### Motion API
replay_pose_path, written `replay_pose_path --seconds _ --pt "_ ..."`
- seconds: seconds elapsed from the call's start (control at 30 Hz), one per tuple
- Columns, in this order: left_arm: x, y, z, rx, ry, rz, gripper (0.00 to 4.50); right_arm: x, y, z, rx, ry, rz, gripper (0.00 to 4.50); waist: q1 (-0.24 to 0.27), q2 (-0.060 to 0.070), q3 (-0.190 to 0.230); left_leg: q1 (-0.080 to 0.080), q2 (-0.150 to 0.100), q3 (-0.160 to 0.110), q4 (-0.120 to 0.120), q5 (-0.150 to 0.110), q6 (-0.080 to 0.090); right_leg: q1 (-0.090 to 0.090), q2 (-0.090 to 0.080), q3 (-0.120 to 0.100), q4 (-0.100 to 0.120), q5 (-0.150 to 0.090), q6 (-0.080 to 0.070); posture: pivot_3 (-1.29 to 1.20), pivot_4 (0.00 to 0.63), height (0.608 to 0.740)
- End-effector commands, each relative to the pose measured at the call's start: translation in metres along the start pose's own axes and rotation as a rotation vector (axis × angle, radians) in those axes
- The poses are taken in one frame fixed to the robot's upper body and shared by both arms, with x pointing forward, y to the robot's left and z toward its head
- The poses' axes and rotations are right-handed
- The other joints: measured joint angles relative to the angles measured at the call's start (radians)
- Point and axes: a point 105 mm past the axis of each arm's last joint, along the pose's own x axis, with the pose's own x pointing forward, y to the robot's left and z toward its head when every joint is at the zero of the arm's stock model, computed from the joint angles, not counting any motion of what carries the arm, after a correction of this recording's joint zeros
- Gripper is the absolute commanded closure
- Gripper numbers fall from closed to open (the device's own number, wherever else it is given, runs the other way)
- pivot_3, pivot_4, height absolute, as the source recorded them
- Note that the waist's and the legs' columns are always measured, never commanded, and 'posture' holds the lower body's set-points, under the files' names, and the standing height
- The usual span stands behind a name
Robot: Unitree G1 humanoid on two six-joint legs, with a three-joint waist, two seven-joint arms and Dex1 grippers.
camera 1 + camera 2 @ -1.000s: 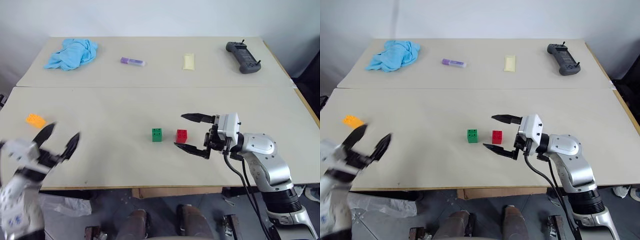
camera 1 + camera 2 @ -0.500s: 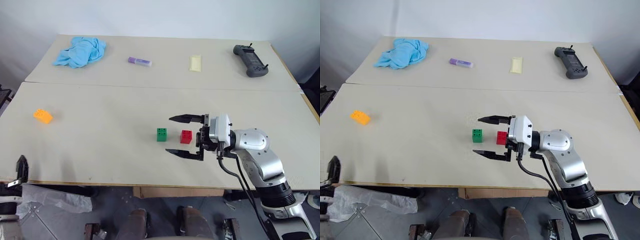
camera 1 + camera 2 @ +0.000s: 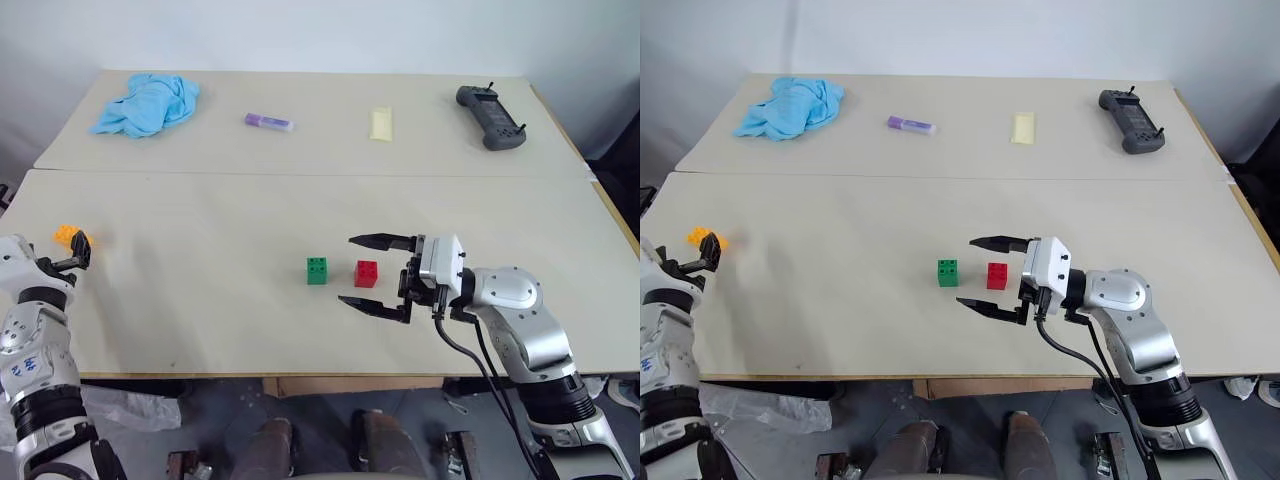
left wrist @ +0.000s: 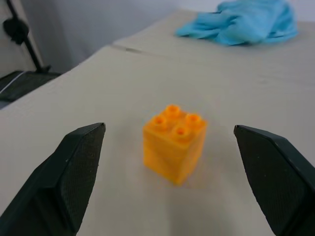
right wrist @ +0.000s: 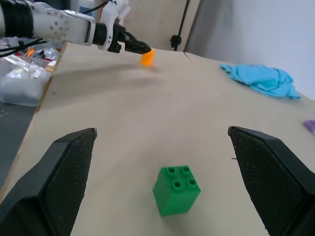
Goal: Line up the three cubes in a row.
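3 cubes: 1 orange (image 3: pixel 70 236), 1 green (image 3: pixel 317 270), 1 red (image 3: pixel 366 274); 1 blue cloth (image 3: pixel 147 104), 1 purple bar (image 3: pixel 267 122), 1 pale yellow bar (image 3: pixel 380 124), 1 black controller (image 3: pixel 488 115).

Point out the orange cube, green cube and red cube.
orange cube (image 4: pixel 174 147), left wrist view, front face.
green cube (image 3: pixel 317 271), left eye view, studded top.
red cube (image 3: pixel 366 274), left eye view, middle of the block.
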Motion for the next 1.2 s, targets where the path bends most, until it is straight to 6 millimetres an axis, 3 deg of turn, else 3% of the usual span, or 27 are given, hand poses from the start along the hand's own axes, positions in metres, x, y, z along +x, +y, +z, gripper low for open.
replay_pose_path --seconds 0.03,0.17,0.3,0.53,0.93,1.2 --pt "0.005 0.001 0.018 0.001 -0.059 0.125 0.05 0.000 0.002 0.011 -0.039 -0.033 0.002 0.00 0.001 0.000 0.000 0.000 0.000 0.000 0.000 0.000 0.000 0.000 0.000 -0.002 0.000 0.000 0.000 0.00 0.150 0.740" --pt "0.003 -0.025 0.001 -0.083 0.019 0.190 0.05 -0.002 0.005 0.010 -0.016 -0.030 0.004 0.00 0.002 0.000 0.000 0.000 -0.001 0.000 0.001 0.000 0.000 0.002 -0.002 -0.009 0.000 0.000 0.000 0.00 0.150 0.740" --pt "-0.001 -0.031 -0.008 -0.125 0.086 0.272 0.05 -0.002 0.006 0.010 -0.007 -0.032 0.009 0.00 0.004 -0.001 0.000 0.000 0.000 0.000 0.002 0.000 0.000 0.002 -0.002 -0.010 0.000 0.000 0.000 0.00 0.150 0.740" --pt "0.005 -0.056 -0.005 -0.144 0.082 0.367 0.05 0.001 0.010 0.006 0.020 -0.039 0.012 0.00 0.016 -0.001 0.000 0.000 -0.001 0.000 0.003 0.000 0.000 0.002 -0.002 -0.010 0.000 0.000 0.000 0.00 0.150 0.740" --pt "0.019 -0.056 -0.004 -0.078 0.127 0.503 0.05 -0.002 0.012 0.002 0.034 -0.025 0.000 0.00 0.025 -0.001 0.000 0.000 -0.001 0.000 0.003 0.000 -0.001 0.002 -0.001 -0.015 0.000 0.000 0.000 0.00 0.150 0.740" --pt "0.033 -0.062 0.001 -0.054 0.113 0.448 0.05 -0.007 0.017 0.000 0.052 -0.011 -0.022 0.00 0.026 -0.001 0.000 0.000 -0.001 0.000 0.003 0.001 -0.001 0.002 -0.002 -0.019 0.000 0.000 0.000 0.00 0.150 0.740"
